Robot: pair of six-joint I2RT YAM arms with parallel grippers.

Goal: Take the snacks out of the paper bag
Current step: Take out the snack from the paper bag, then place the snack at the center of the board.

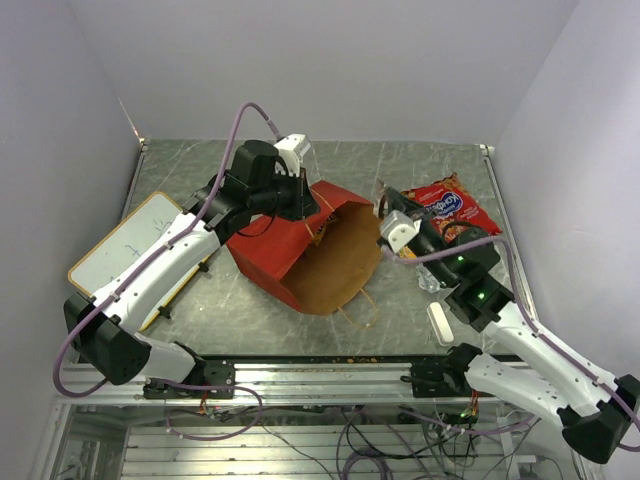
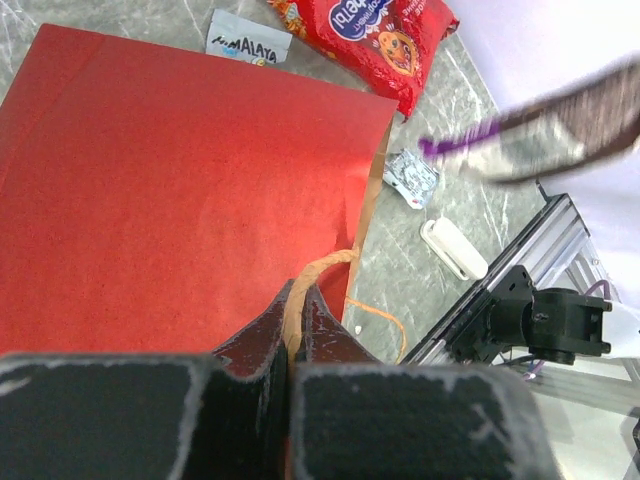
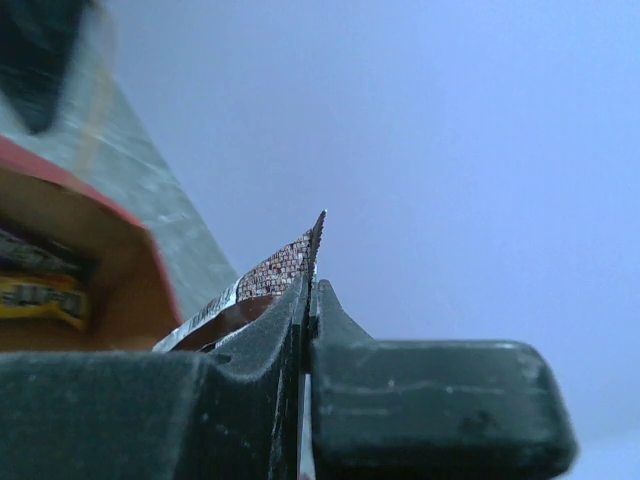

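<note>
The red paper bag (image 1: pixel 270 250) lies on its side, its brown inside (image 1: pixel 335 265) open toward the right arm. My left gripper (image 1: pixel 300 196) is shut on a tan loop handle (image 2: pixel 318 272) at the bag's rim (image 2: pixel 180 180). My right gripper (image 1: pixel 386 215) is shut on a brown candy wrapper (image 3: pixel 278 272), held up just right of the bag's mouth. A yellow wrapper (image 3: pixel 40 295) shows inside the bag (image 3: pixel 110 270). The large red packet (image 1: pixel 452 208) lies on the table at the right, also in the left wrist view (image 2: pixel 375 30). A silver wrapper (image 2: pixel 412 178) lies near it.
A yellow-framed whiteboard (image 1: pixel 125 250) lies at the left under the left arm. A small white oblong block (image 1: pixel 440 322) lies near the front right, seen too in the left wrist view (image 2: pixel 455 248). A pale "Himalaya" sachet (image 2: pixel 248 42) lies beyond the bag. The metal rail (image 1: pixel 330 375) runs along the near edge.
</note>
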